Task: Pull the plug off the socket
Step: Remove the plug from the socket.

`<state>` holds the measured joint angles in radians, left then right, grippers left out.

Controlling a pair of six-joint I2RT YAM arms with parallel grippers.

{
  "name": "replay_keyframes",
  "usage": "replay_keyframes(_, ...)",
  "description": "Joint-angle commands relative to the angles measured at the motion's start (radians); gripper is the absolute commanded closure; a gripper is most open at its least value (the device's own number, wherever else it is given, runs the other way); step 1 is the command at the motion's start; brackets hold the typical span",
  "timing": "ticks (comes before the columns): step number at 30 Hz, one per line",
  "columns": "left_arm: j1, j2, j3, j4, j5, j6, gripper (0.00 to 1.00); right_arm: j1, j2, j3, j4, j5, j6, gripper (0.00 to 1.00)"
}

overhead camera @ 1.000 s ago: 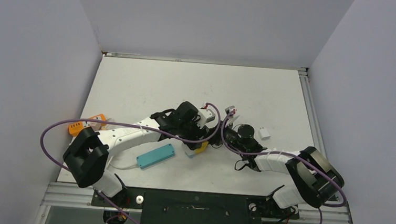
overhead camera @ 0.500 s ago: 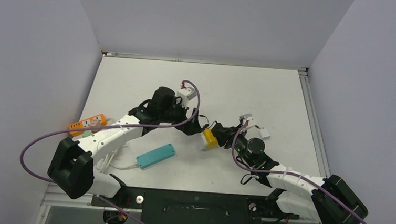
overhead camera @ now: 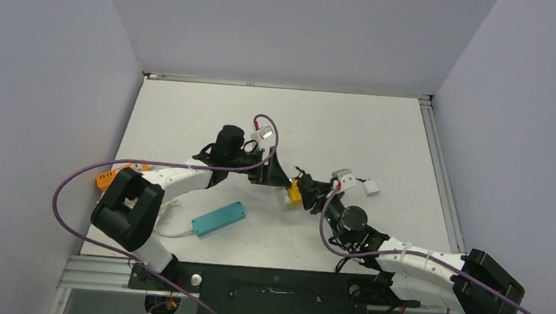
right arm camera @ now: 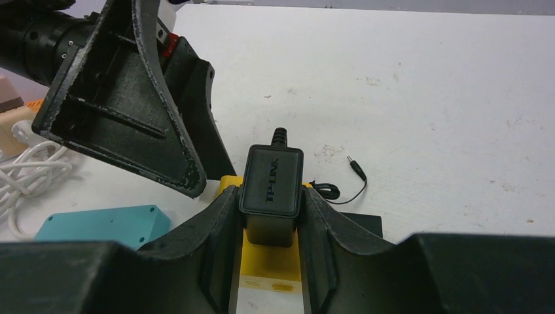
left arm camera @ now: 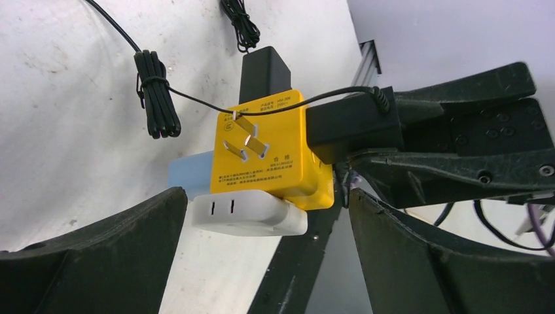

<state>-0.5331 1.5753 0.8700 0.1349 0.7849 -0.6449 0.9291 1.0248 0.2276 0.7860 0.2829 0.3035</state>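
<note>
A yellow cube socket (left arm camera: pixel 271 154) hangs above the table with its metal prongs facing the left wrist camera. A black TP-LINK plug (right arm camera: pixel 270 186) sits in one of its faces, and my right gripper (right arm camera: pixel 270 204) is shut on that plug. A white plug (left arm camera: pixel 249 214) sticks out of the socket's lower side, and a second black plug (left arm camera: pixel 265 69) out of its far side. My left gripper (left arm camera: pixel 265 199) is open, its fingers wide on either side of the socket and white plug without touching. From above, the socket (overhead camera: pixel 295 193) lies between the left gripper (overhead camera: pixel 277 176) and the right gripper (overhead camera: pixel 311 195).
A teal box (overhead camera: pixel 218 218) lies near the front left, with an orange power strip (overhead camera: pixel 115 175) and white cord beyond it. A small white adapter (overhead camera: pixel 371 186) rests to the right. A thin black cable with a coiled bundle (left arm camera: pixel 157 91) trails across the table.
My left gripper has opened wide and drawn back to the left. The right arm has swung round, and the yellow socket has shifted slightly right with the black plug in the right gripper.
</note>
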Motion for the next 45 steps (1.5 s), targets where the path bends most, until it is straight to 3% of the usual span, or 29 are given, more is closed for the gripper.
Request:
replay_keyframes(1,0.02,0.005,-0.004,0.158,0.088,-0.098,0.09,0.039,-0.026,0.021,0.144,0.076,-0.044,0.95)
replay_keyframes(13,0.022,0.042,0.034,0.054,0.094,-0.043,0.09,0.102,-0.088,0.01,0.156,0.103,-0.069,0.95)
replay_keyframes(18,0.018,0.065,0.048,0.02,0.107,-0.032,0.14,0.118,-0.087,0.013,0.16,0.111,-0.082,0.95)
replay_keyframes(22,0.012,0.07,0.035,0.091,0.148,-0.076,0.18,0.133,-0.078,0.015,0.163,0.121,-0.095,0.95)
replay_keyframes(31,-0.017,0.087,0.041,0.111,0.187,-0.083,0.16,0.158,-0.077,0.016,0.175,0.135,-0.112,0.95)
replay_keyframes(34,-0.019,0.091,0.041,0.118,0.195,-0.09,0.22,0.162,-0.074,0.015,0.176,0.143,-0.115,0.95)
replay_keyframes(41,-0.015,0.102,0.026,0.185,0.213,-0.138,0.52,0.162,-0.039,0.015,0.171,0.158,-0.109,0.95)
replay_keyframes(45,-0.001,0.102,0.023,0.187,0.204,-0.138,0.62,0.161,-0.006,0.013,0.161,0.184,-0.08,0.87)
